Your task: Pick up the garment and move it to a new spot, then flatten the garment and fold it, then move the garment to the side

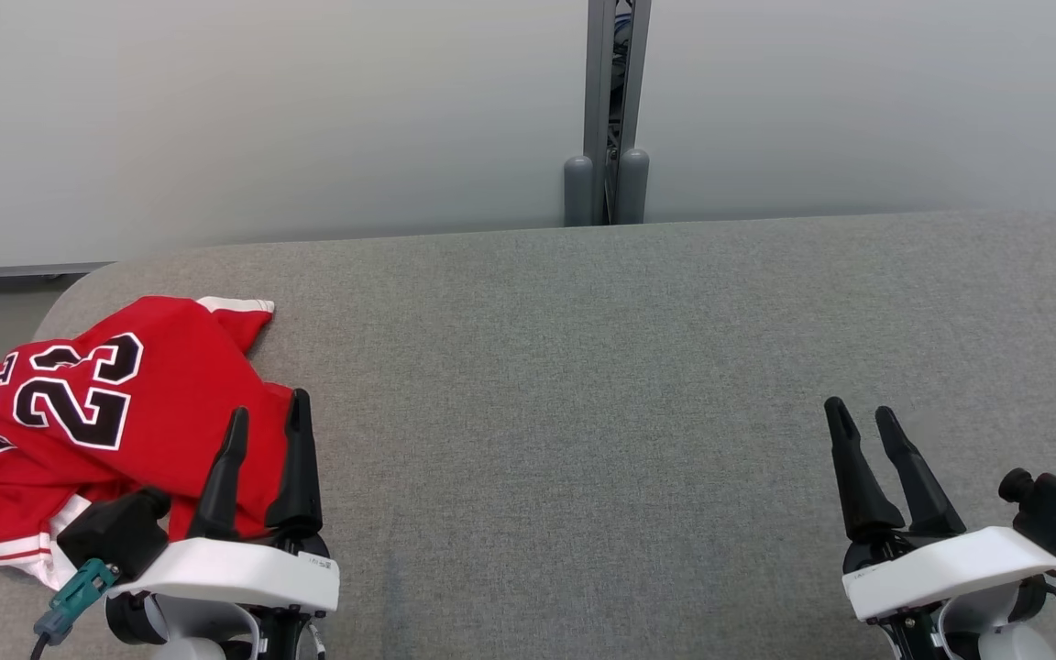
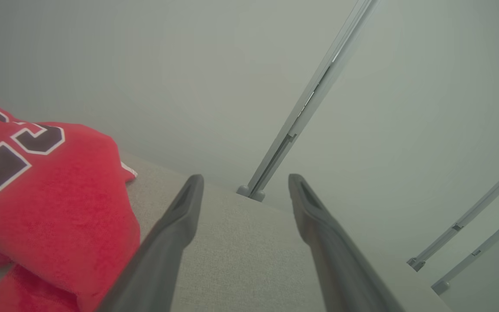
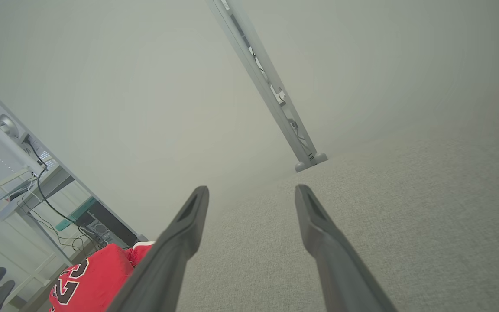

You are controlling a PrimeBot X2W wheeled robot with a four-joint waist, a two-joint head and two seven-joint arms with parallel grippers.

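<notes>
Jersey (image 1: 97,412) is in neither grip: your left gripper (image 1: 269,405) has its fingers spread with bare grey table (image 1: 583,367) showing between them in the left wrist view, and nothing is pinched. Its left finger sits right at the jersey's near-right edge; can't tell if it touches the cloth. Your right gripper (image 1: 860,409) is also spread and empty, over bare table well apart from the jersey, at the lower right of the head view. The jersey is red and lies crumpled at the table's left end, part of it running off the head view's left edge. You can see a black "23" with white outline facing up and a white-trimmed sleeve pointing toward the far edge. Behind the table there's a pale wall (image 1: 308,110) with a grey upright post (image 1: 615,110) at about mid-width
</notes>
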